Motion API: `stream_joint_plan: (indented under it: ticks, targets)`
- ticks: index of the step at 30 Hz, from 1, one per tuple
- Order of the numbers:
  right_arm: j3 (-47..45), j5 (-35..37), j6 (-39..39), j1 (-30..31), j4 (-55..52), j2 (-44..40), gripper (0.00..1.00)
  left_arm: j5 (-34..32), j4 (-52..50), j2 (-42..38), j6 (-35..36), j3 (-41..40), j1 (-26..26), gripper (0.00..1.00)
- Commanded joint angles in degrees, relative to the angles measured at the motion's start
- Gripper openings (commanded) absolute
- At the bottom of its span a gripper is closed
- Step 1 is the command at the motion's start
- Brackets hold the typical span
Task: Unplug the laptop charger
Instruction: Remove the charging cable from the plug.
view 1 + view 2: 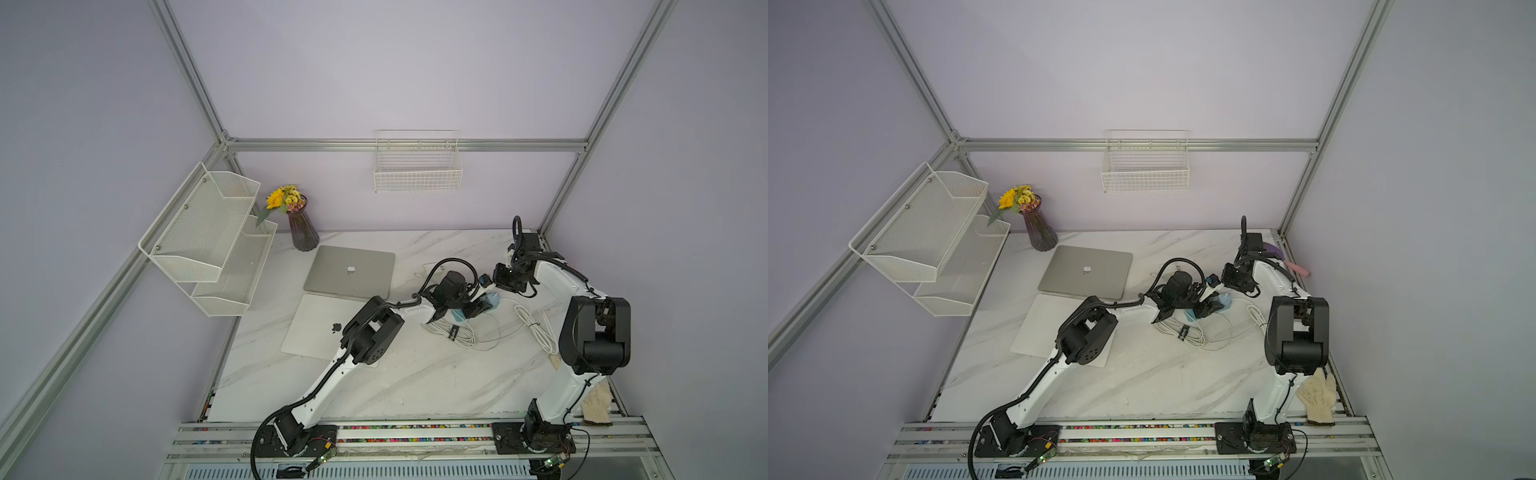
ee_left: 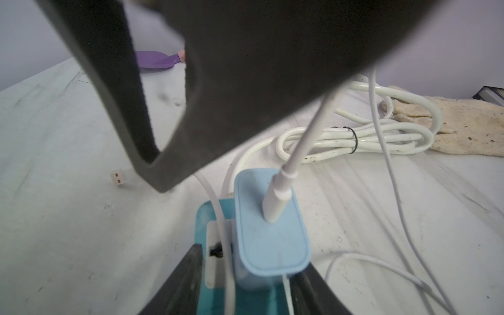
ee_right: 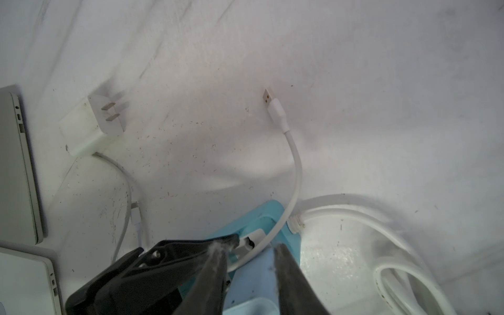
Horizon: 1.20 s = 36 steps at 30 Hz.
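The small white square charger (image 3: 90,128) lies on the marble table (image 3: 354,81), prongs bare, beside the closed silver laptop (image 3: 16,169): not the one to unplug. The left gripper (image 2: 252,256) clamps the teal-blue plastic power strip (image 2: 203,218), likely steadying it. The right gripper (image 3: 248,251) straddles the pale-blue laptop charger, still plugged in, jaws part-spread; contact unclear.

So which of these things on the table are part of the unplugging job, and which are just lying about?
Job: pale-blue laptop charger, still plugged in; blue power strip.
Lying about: white charger with prongs bare, silver laptop, white laptop, flower vase, glove, tied cord bundle, loose USB plug.
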Motion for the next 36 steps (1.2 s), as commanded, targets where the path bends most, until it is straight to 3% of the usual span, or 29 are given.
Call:
stream_joint_plan:
  ticks: [1, 17, 27, 36]
  targets:
    - [-0.7, -1.5, -1.0, 2.7, -4.5, 0.5, 0.35, -0.9, -5.1, -0.5, -0.5, 1.2, -1.1, 0.0]
    - [2.0, 0.0, -3.7, 5.7, -10.6, 0.6, 0.33, -3.9, -10.2, 0.5, 0.7, 3.8, -1.8, 0.0]
    - [-2.3, -12.5, -0.3, 5.0, -4.0, -1.6, 0.36, -2.9, 0.8, -0.1, -4.6, -1.6, -1.7, 0.0]
    - [-2.4, -5.6, -1.8, 5.0, -7.2, -2.5, 0.31, -2.5, 2.3, 0.5, -5.3, -2.0, -1.7, 0.0]
